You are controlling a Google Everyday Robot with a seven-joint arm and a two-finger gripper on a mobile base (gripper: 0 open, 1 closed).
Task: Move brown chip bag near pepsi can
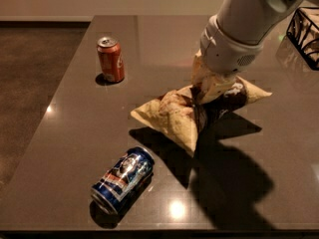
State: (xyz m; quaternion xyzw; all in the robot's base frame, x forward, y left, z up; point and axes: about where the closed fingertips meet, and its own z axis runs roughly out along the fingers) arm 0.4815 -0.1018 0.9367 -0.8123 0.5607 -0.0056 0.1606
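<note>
Camera view showed the gripper (215, 81), beneath the white wrist (239, 29), clamped on the bunched top of the brown chip bag (172, 116), which hung above the table (65, 133). The pepsi can (122, 179) lay on its side nearer the front edge, apart from the bag; 1 orange can (110, 59) stood back left.

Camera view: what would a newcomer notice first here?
The big white arm at upper right, its gripper down on the bunched top of the brown chip bag above mid-table. Next, the pepsi can lying on its side near the front edge, and an upright orange-red can at far left.
</note>
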